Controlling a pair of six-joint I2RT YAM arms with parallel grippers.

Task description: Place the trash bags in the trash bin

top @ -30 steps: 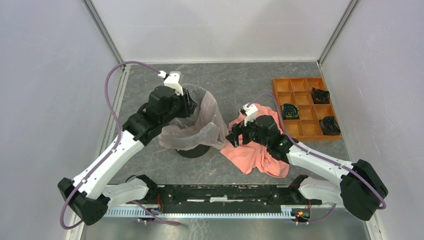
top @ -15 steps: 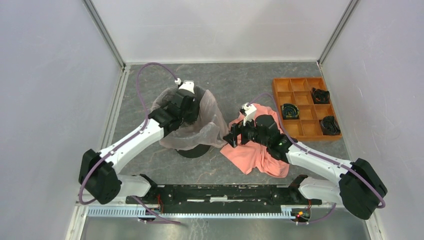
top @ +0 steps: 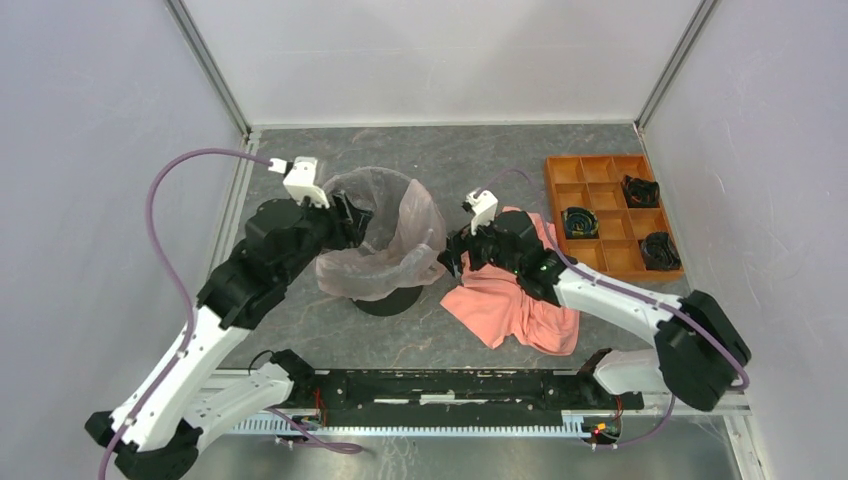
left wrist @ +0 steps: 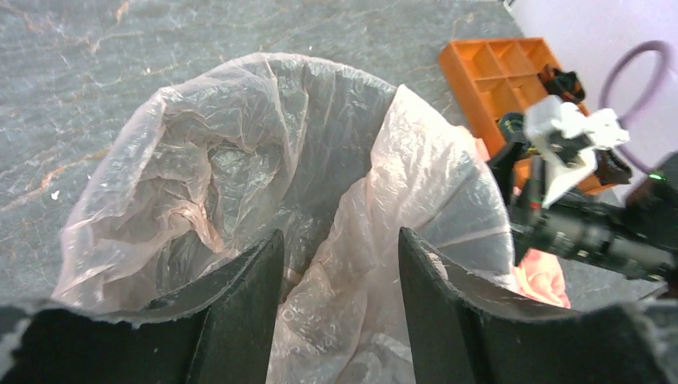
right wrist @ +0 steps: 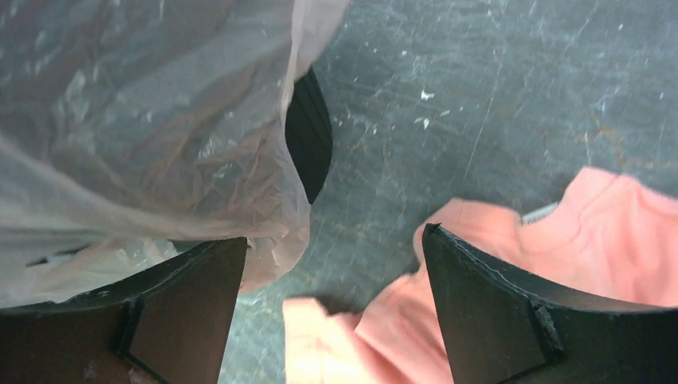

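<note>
The pale pink translucent trash bag (top: 410,235) is draped over and into the black bin, whose base (top: 392,302) shows below the plastic. In the left wrist view the bag (left wrist: 240,144) lines the opening, with a flap standing up on the right side. My left gripper (top: 355,215) is open at the bin's left rim, its jaws (left wrist: 340,240) above the bag's near fold. My right gripper (top: 447,258) is open beside the bin's right side (right wrist: 308,136), jaws (right wrist: 334,236) over the table between the bag (right wrist: 144,120) and the cloth.
A coral-orange cloth (top: 515,300) lies crumpled right of the bin, under the right arm; it also shows in the right wrist view (right wrist: 608,216). An orange compartment tray (top: 600,215) holding black items sits at the back right. Walls enclose the table on three sides.
My left gripper has pulled back from over the bin's middle to its left rim. My right gripper has moved left and farther, closer to the bin's right side.
</note>
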